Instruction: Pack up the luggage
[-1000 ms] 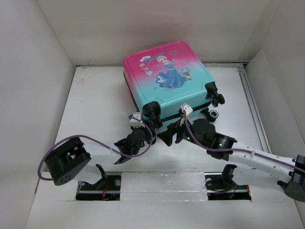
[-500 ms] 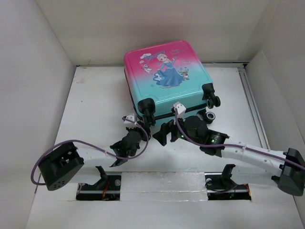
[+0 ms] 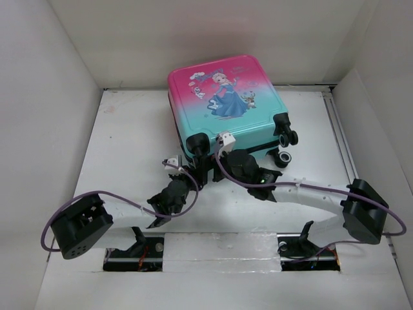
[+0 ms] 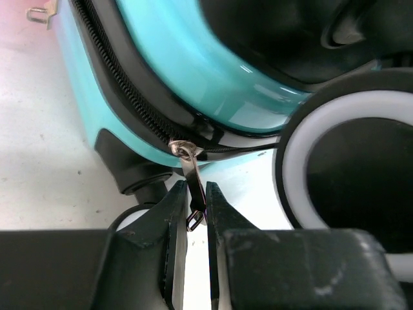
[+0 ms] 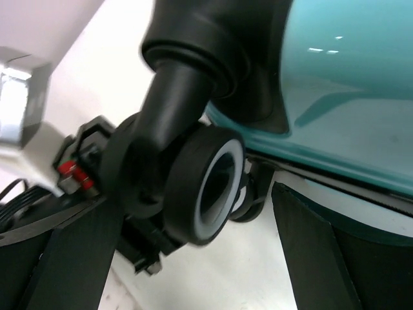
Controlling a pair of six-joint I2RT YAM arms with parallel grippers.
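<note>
Overhead, the luggage (image 3: 226,106) lies flat on the far middle of the white table (image 3: 129,129), princess print up and wheels toward the arms. The left gripper (image 3: 186,175) and right gripper (image 3: 208,166) meet at its near-left corner, beside the wheel (image 3: 200,145). Close up from the left wrist, the left gripper (image 4: 196,206) is pinched nearly closed on the metal zipper pull (image 4: 192,177), which hangs from the black zipper (image 4: 129,97) under the teal shell of the luggage (image 4: 193,71), next to the black-and-white wheel (image 4: 348,171). From the right wrist, the right gripper (image 5: 193,213) is spread wide, its dark fingers (image 5: 316,258) on either side of the wheel (image 5: 210,194) below the teal shell (image 5: 348,64).
</note>
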